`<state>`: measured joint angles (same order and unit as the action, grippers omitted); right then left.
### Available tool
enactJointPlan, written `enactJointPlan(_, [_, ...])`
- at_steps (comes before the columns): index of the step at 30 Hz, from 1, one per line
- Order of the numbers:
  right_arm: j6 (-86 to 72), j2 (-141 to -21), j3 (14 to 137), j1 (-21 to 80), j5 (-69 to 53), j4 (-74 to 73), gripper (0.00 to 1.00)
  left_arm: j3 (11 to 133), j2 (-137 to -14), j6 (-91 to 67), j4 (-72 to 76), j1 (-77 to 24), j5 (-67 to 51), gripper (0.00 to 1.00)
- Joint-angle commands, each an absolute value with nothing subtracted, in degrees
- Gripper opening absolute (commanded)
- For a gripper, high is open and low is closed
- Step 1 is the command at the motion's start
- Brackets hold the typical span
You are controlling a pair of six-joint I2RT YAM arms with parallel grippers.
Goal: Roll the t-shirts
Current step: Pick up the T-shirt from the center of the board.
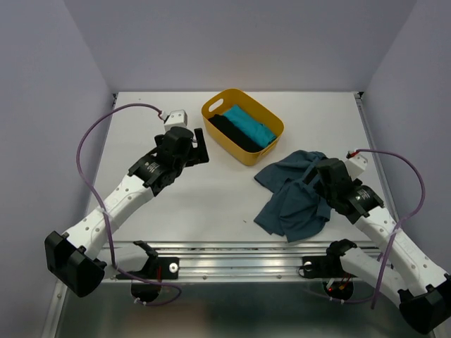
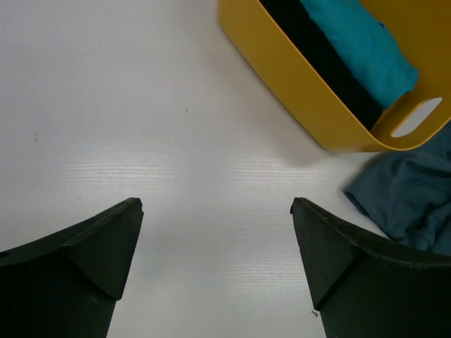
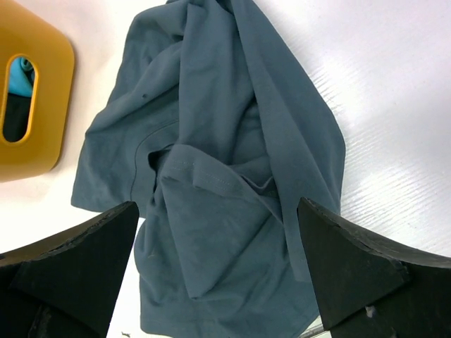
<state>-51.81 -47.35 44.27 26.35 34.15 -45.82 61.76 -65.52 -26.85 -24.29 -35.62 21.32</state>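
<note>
A crumpled slate-blue t-shirt (image 1: 290,201) lies in a heap on the white table at the right. My right gripper (image 1: 318,177) hovers over its right side, open, with the crumpled cloth (image 3: 211,176) below and between its fingers and nothing gripped. A turquoise t-shirt (image 1: 248,124) and a black t-shirt (image 1: 227,129) lie folded side by side inside the yellow tub (image 1: 262,153). My left gripper (image 1: 200,146) is open over bare table to the left of the tub. In the left wrist view the turquoise t-shirt (image 2: 359,42), the black t-shirt (image 2: 320,53) and a corner of the blue t-shirt (image 2: 416,201) show.
The yellow tub (image 2: 296,81) stands at the back centre with its handle cutout (image 3: 19,98) facing the blue shirt. A metal rail (image 1: 232,255) runs along the near table edge. Grey walls close in the left, back and right. Purple cables (image 1: 88,141) loop off both arms.
</note>
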Motion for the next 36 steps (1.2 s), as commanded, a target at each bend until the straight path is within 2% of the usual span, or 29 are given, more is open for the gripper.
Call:
enactJointPlan(1, [-50.9,-45.1,45.0,26.63,33.14,-42.99,1.0,65.91,-66.7,-25.84,-24.26,-35.77,20.4,0.99])
enactJointPlan(7, [-48.43,-41.13,43.68,26.63,31.64,-40.52,1.0,70.22,-70.66,-25.49,-25.57,-35.68,18.29,0.99])
enactJointPlan(15, [-49.3,-44.56,43.77,26.63,29.01,-42.36,1.0,74.69,-76.1,-27.68,-24.26,-35.68,15.73,0.99])
enactJointPlan(20, [-50.36,-43.25,42.54,26.63,26.03,-39.73,1.0,83.38,-86.89,-28.83,-28.29,-34.54,14.33,0.99])
enactJointPlan(27, [-51.5,-42.19,41.05,26.63,24.17,-39.2,1.0,86.3,-93.33,-31.11,-24.34,-34.54,11.87,0.99])
enactJointPlan(32, [-51.07,-46.04,40.61,26.63,23.47,-40.17,1.0,91.4,-100.18,-33.13,-26.98,-34.45,12.22,0.98])
enactJointPlan(36, [-51.41,-53.68,41.39,26.63,24.17,-39.38,1.0,90.71,-100.28,-33.05,-25.58,-34.54,11.6,0.98])
